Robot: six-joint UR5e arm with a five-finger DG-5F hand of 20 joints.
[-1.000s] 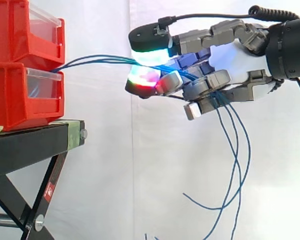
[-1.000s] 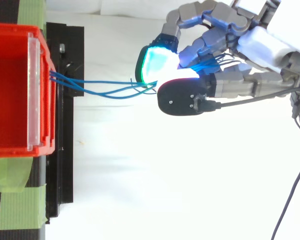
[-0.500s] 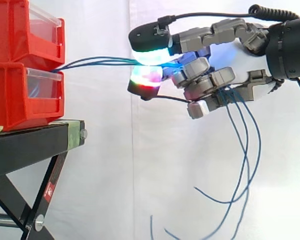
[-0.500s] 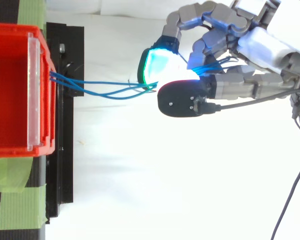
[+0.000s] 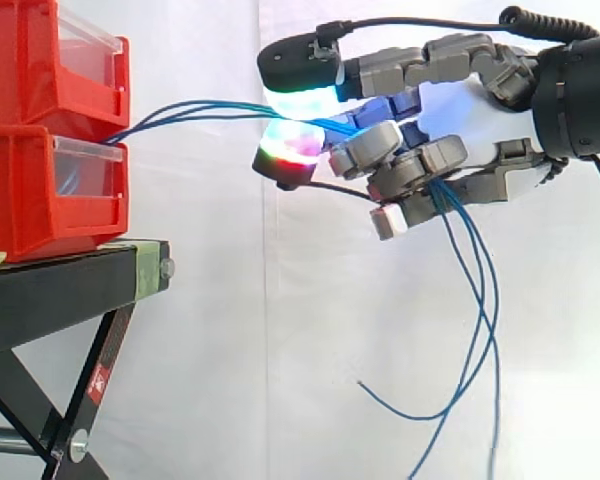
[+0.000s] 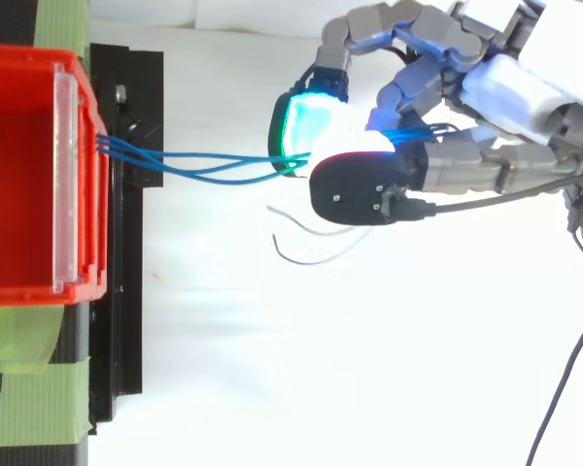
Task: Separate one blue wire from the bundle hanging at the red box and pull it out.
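White curtain [image 5: 230, 380] behind everything. Work sits at the left of my side view and the arm enters from the right.

Two bins are stacked, upper red bin [image 5: 30, 60] on lower red bin [image 5: 30, 195], each with a clear front panel. Both stand on a black stand [image 5: 70, 285] that serves as the surface. Green tape [image 6: 34, 403] lies in strips on the stand, seen from above beside the bin.

Blue wires [image 5: 195, 106]: a bundle of several strands leaves the front of the bins, where the upper bin's underside meets the lower bin's clear panel. The strands rise slightly, then run nearly level across the open gap to the hand. From above, the blue wires [image 6: 223, 155] start close together at the bin's front lip, spread a little mid-span and converge again at the fingertips.

Hand [image 5: 460, 115] is well apart from the bins, level with the upper one, fingers pointing toward them. Its fingers are curled in and closed on the blue wires. Two glowing fingertips [image 5: 302, 100] meet on the strands, the top pad white-green and the lower one red-green. My top view shows a cyan pad [image 6: 306, 121] against a fingertip whose black back faces the camera. Several strands sit in the pinch.

Behind the pads the strands pass through the curled fingers and come out beneath the hand. They hang free there in long loose curves toward the bottom of the side view.
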